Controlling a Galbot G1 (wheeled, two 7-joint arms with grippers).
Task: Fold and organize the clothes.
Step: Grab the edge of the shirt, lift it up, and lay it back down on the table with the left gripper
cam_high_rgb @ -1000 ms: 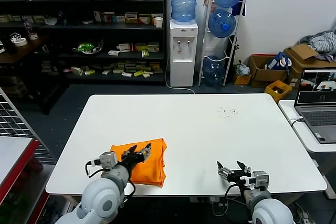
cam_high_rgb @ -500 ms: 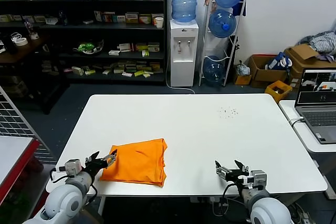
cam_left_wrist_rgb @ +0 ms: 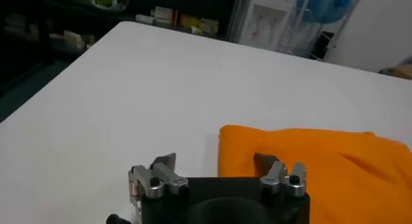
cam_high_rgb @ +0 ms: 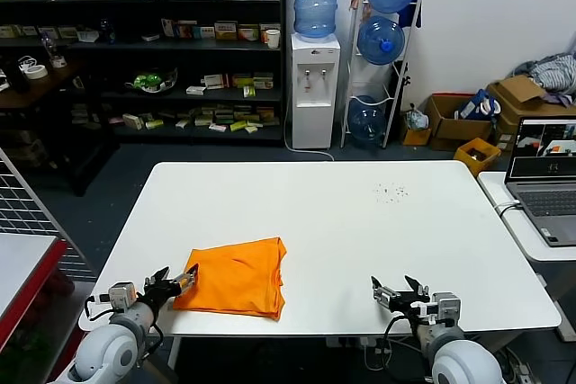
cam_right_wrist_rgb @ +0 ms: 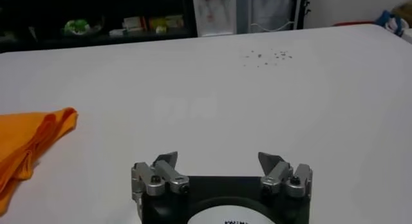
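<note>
- The bright orange cotton T-shirt [cam_high_rgb: 236,277] lies folded into a flat, roughly rectangular bundle on the near-left part of the white rectangular table [cam_high_rgb: 360,222], close to the near edge.
- In the head view its long axis runs across the table from my left to my right, slightly slanted: the left end sits nearer to me and the right end, with a stacked fold edge, sits a little farther away.
- No lettering shows on the upper face; I see only plain orange cloth with soft creases.
- My left gripper [cam_high_rgb: 175,283] hangs low at the near-left table edge, just beside the shirt's left end, its jaws spread wide and holding nothing.
- In the left wrist view that gripper [cam_left_wrist_rgb: 215,164] points at the shirt [cam_left_wrist_rgb: 322,164]; one finger [cam_left_wrist_rgb: 265,162] shows against the orange edge, the other [cam_left_wrist_rgb: 164,162] over bare table. I cannot tell whether the finger touches the cloth.
- My right gripper [cam_high_rgb: 400,294] sits parked over the near-right table edge, well apart from the shirt, jaws spread and empty; in its own wrist view the gripper [cam_right_wrist_rgb: 219,162] faces bare table with a corner of the shirt [cam_right_wrist_rgb: 29,141] off to one side.
- Compared with a second ago, my left gripper has come off the top of the shirt and drawn back past its left end.
- Since half a second ago it has dropped slightly lower and nearer to me; the shirt has kept its place and shape, and my right gripper has barely shifted.
</note>
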